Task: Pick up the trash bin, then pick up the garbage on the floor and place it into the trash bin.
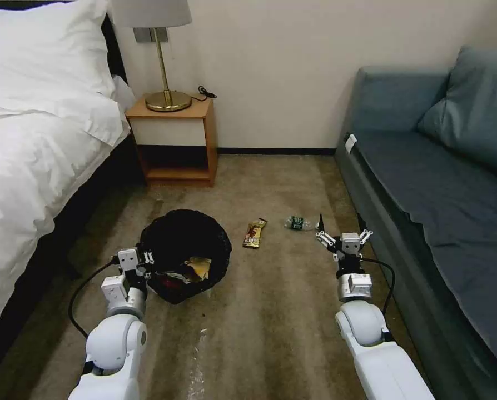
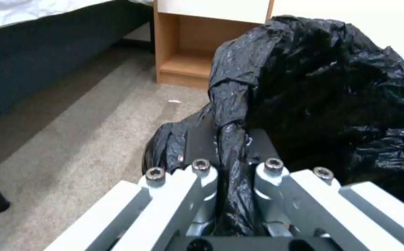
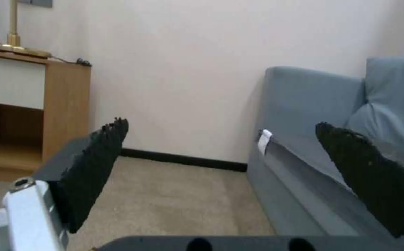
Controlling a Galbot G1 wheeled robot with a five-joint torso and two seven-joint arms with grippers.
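Observation:
The trash bin (image 1: 184, 244), lined with a crinkly black bag (image 2: 327, 87), is at the front left on the carpet. My left gripper (image 1: 143, 259) (image 2: 230, 137) is shut on its near-left rim, pinching a fold of the bag. Inside lie a tan-yellow crumpled piece (image 1: 197, 268) and something red (image 1: 173, 276). A brown-gold snack bar wrapper (image 1: 254, 233) lies on the floor just right of the bin. A small clear bottle with a green label (image 1: 297, 223) lies farther right. My right gripper (image 1: 341, 225) (image 3: 221, 124) hangs open and empty just right of the bottle.
A bed (image 1: 31, 144) with white linen runs along the left. A wooden nightstand (image 1: 173, 141) with a brass lamp (image 1: 165, 83) stands against the back wall. A blue-grey sofa (image 1: 443, 189) fills the right side, close to my right arm. Open carpet (image 1: 271, 311) lies between.

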